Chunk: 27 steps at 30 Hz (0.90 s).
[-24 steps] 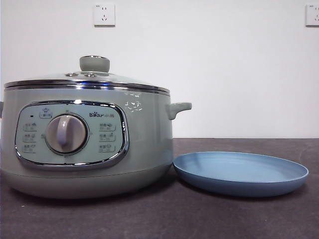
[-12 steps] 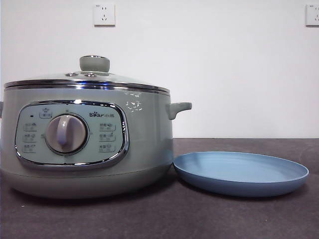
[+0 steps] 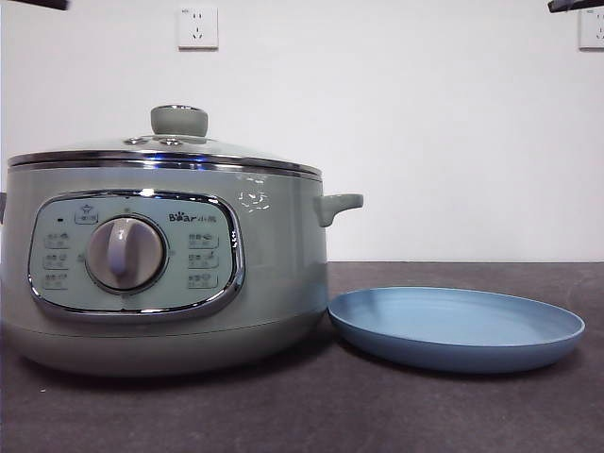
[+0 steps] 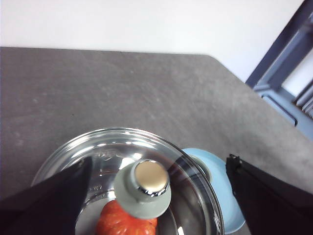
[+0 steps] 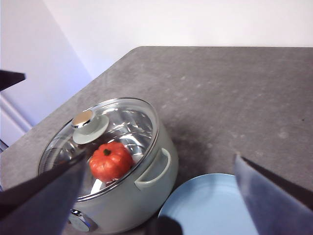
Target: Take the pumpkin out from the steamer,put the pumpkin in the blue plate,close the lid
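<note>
— Where is the pumpkin (image 5: 110, 161)?

— Inside the steamer (image 3: 160, 274), under the closed lid (image 3: 165, 151). Through the glass it shows orange-red, lying on the pot's floor beside the spot under the lid's knob (image 4: 143, 188).

— And the grippers?

— The left gripper (image 4: 156, 196) hangs above the steamer with its jaws spread wide, one on either side of the knob and well clear of it. The pumpkin lies below, between the jaws, with the glass in between. The right gripper (image 5: 156, 196) is also high, jaws spread wide, above the gap where steamer and blue plate (image 3: 456, 327) meet. From it, the pumpkin lies off toward the steamer's side.

— What stands in the way?

— Only the lid; it sits level on the pot's rim (chrome ring all round) and covers the pumpkin entirely.

— Anything else around?

— The blue plate rests bare on the desk (image 3: 311, 415) just beside the steamer, under its side handle (image 3: 338, 205). In the front view each arm shows only as a dark tip at a top corner, and two wall sockets (image 3: 197, 27) sit on the white wall behind.
</note>
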{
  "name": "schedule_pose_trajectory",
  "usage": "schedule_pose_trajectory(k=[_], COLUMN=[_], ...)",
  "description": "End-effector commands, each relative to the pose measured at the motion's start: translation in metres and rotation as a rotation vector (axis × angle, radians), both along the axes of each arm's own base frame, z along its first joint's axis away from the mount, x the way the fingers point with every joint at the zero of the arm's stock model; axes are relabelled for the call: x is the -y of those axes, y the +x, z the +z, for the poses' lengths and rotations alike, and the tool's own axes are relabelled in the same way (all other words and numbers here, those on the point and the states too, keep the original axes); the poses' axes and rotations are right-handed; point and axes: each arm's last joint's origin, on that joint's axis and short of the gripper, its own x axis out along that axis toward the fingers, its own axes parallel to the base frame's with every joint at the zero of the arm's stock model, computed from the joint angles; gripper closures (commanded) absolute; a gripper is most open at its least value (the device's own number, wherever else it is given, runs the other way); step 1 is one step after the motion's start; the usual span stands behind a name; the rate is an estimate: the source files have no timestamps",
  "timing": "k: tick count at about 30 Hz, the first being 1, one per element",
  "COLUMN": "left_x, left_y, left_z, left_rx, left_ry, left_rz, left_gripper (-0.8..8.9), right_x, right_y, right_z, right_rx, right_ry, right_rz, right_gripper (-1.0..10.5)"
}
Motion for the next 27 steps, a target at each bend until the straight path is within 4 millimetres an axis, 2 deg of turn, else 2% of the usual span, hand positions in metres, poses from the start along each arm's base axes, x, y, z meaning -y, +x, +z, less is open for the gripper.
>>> schedule_pose_trajectory(k=[1, 6, 13, 18, 24, 26, 27], left_x=[0.016, 0.052, 0.087, 0.096, 0.098, 0.098, 0.097], left_y=[0.014, 0.035, 0.055, 0.063, 0.066, 0.066, 0.066], left_z=[0.007, 0.007, -0.021, -0.038, -0.046, -0.047, -0.047], left_rx=[-0.005, -0.069, -0.142, -0.209, -0.244, -0.250, -0.251], left_ry=[0.111, 0.317, 0.462, 0.531, 0.548, 0.552, 0.552], left_rz=[-0.024, -0.026, -0.059, -0.052, -0.061, -0.063, -0.064], left_gripper=[3.60, 3.60, 3.60, 3.60, 3.85, 5.08, 6.08], right_x=[-0.001, -0.001, -0.001, -0.001, -0.001, -0.001, -0.001], right_y=[0.000, 0.000, -0.001, -0.001, -0.001, -0.001, -0.001], right_z=[0.001, 0.001, 0.000, 0.000, 0.000, 0.000, 0.000], right_rx=[0.000, -0.013, -0.022, -0.023, -0.023, -0.023, -0.022], right_ry=[0.007, 0.013, 0.013, 0.013, 0.013, 0.013, 0.012], right_rz=[0.003, 0.000, 0.000, 0.000, 0.000, 0.000, 0.000], right_gripper=[4.4, 4.4, 4.4, 4.4, 4.4, 4.4, 4.4])
